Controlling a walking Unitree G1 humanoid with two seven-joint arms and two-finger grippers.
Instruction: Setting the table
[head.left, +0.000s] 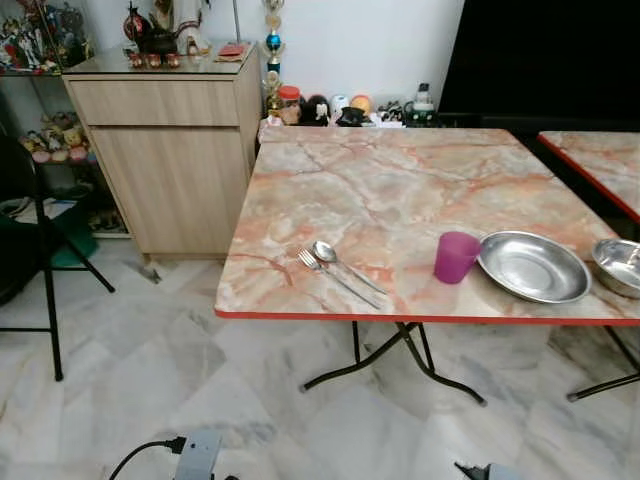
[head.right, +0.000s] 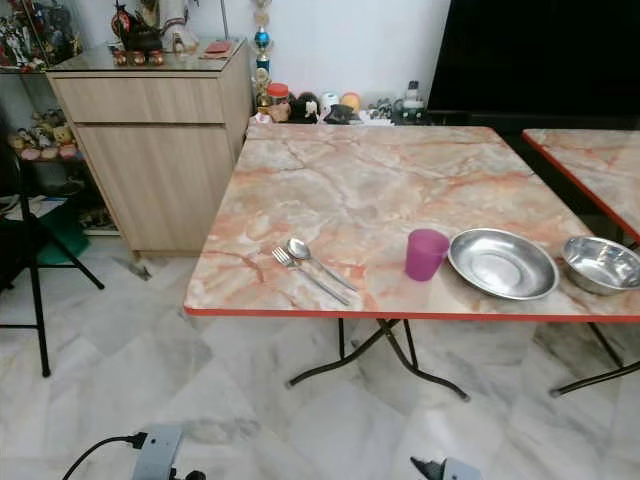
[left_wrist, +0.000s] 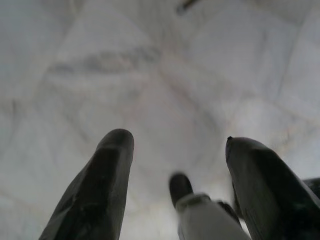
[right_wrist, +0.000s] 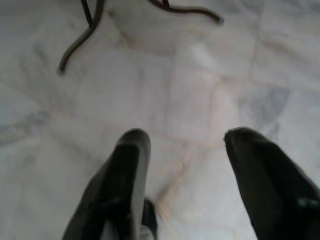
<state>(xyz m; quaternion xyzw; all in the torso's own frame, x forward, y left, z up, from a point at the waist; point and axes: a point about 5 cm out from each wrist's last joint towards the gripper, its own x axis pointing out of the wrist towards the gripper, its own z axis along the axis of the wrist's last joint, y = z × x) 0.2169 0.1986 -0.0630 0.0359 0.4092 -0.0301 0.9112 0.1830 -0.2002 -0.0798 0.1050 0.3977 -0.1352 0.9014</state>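
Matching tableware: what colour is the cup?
Magenta-pink cup; left eye view shows it best.

On the table (head.left: 400, 190): fork (head.left: 329, 273) (beside spoon (head.left: 345, 264)), cup (head.left: 455, 257), plate (head.left: 533, 267) rightward

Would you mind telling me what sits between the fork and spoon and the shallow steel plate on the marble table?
The purple plastic cup stands upright between the fork and spoon and the shallow steel plate, close to the plate, seen in the left eye view.
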